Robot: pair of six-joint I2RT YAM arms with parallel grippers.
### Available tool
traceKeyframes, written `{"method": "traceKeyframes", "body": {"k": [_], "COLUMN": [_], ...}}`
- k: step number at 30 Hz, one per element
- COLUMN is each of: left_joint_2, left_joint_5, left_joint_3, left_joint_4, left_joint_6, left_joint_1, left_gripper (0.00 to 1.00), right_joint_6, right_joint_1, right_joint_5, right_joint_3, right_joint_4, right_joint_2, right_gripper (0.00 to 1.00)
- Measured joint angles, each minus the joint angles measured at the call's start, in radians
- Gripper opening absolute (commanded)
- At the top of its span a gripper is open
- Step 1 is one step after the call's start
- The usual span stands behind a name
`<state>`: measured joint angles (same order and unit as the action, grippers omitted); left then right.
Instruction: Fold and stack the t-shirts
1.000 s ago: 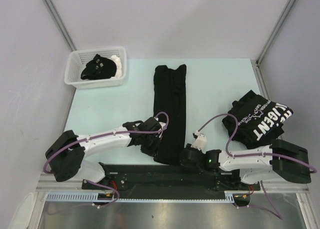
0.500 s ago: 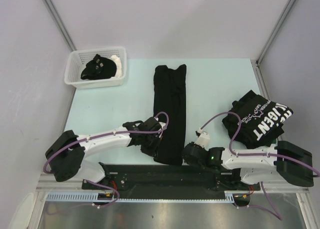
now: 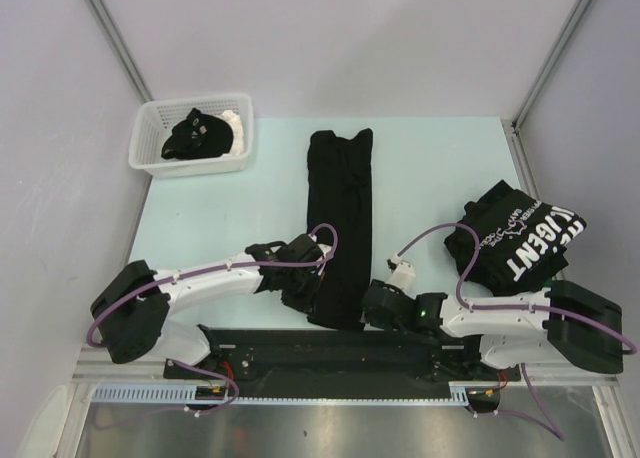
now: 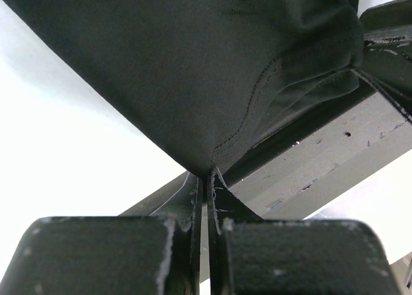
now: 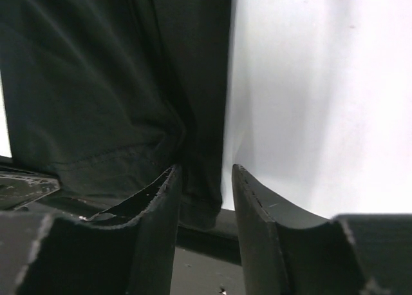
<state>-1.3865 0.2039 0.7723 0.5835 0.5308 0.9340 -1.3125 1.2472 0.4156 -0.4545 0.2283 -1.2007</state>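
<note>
A black t-shirt [image 3: 340, 198], folded into a long narrow strip, lies down the middle of the table. My left gripper [image 3: 314, 298] holds its near left corner; in the left wrist view the gripper [image 4: 207, 174] is shut on the hem of the shirt [image 4: 212, 69], which lifts into a peak. My right gripper [image 3: 368, 308] sits at the near right corner. In the right wrist view that gripper [image 5: 206, 174] is open, with the shirt's [image 5: 109, 95] corner lying between its fingers. A second t-shirt [image 3: 520, 238], folded, with big white lettering, rests at the right.
A white slotted basket [image 3: 150, 158] holding a dark garment stands at the far left corner. The black base rail [image 3: 330, 348] runs along the near edge just on the near side of the shirt's hem. Pale green table [image 3: 220, 218] shows between the basket and the strip.
My right gripper shifted slightly at the shirt's near right corner and its jaws now stand apart. The left arm and both shirts have not moved.
</note>
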Motion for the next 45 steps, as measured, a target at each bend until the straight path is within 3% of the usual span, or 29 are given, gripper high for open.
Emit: {"method": "traceKeyframes", "body": {"k": [11,17,23,45], "left_joint_2": [0.0,0.0,0.0,-0.001], "left_joint_5": [0.0,0.001,0.008,0.008], "left_joint_3": [0.0,0.0,0.0,0.0], "left_joint_4": [0.0,0.0,-0.003,0.0], "left_joint_6": [0.0,0.0,0.0,0.0], "left_joint_1": [0.0,0.0,0.0,0.0], "left_gripper": [0.0,0.0,0.0,0.0], "right_joint_6": [0.006,0.002,0.0,0.042], "right_joint_1": [0.006,0.035,0.035,-0.018], "right_joint_5": [-0.018,-0.009,0.022,-0.039], "right_joint_3": [0.0,0.002,0.004,0.032], "right_joint_4": [-0.032,0.062,0.124,-0.076], "right_joint_2": [-0.005,0.128,0.231,0.032], "right_gripper": [0.46,0.56,0.58,0.56]}}
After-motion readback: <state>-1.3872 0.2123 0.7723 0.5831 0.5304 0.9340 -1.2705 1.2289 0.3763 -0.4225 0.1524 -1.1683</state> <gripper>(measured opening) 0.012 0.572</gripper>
